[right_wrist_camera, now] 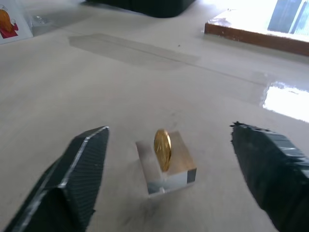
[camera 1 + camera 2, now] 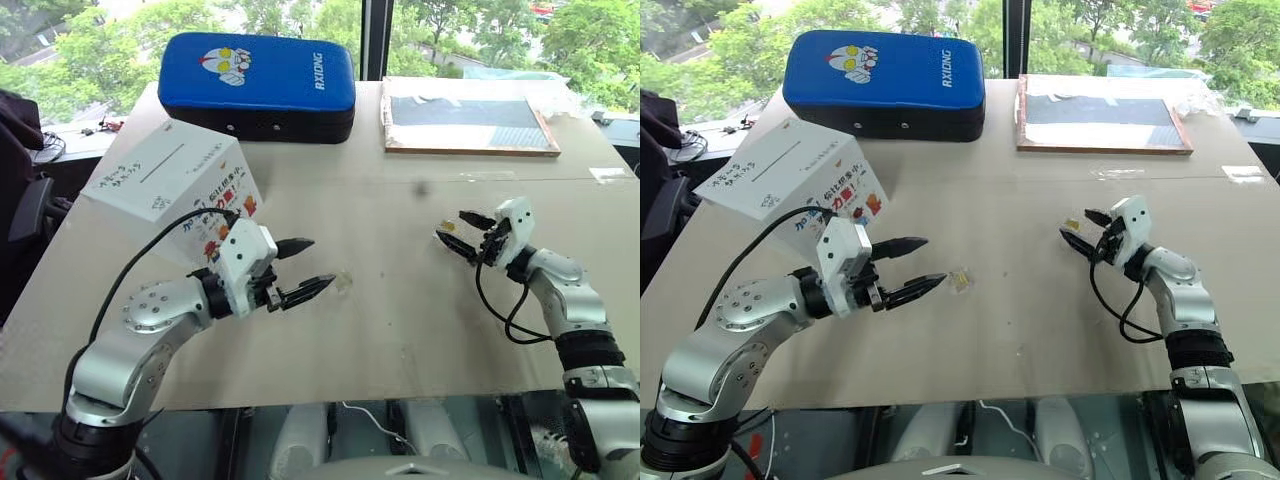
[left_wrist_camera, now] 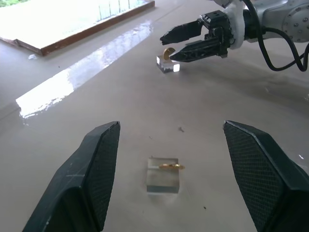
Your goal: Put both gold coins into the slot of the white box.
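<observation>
On the pale counter (image 2: 400, 330) before a leafy window, neither gold coin is in the white box (image 2: 170, 185) yet; its slot (image 2: 162, 166) waits untouched. Both sit on small clear blocks: one coin (image 1: 162, 150) stands on edge between the right gripper (image 1: 169, 179) fingers, the other coin (image 3: 171, 166) lies flat between the left gripper (image 3: 171, 183) fingers, both pairs apart and empty.

Looked like a test room or lab beside big windows (image 2: 460, 25) with green trees outside. Held a plain pale table (image 2: 400, 330) with loose cables (image 2: 95, 128) at its far edge, a blue padded case (image 2: 258, 85) and a wood-framed board (image 2: 468, 118).
</observation>
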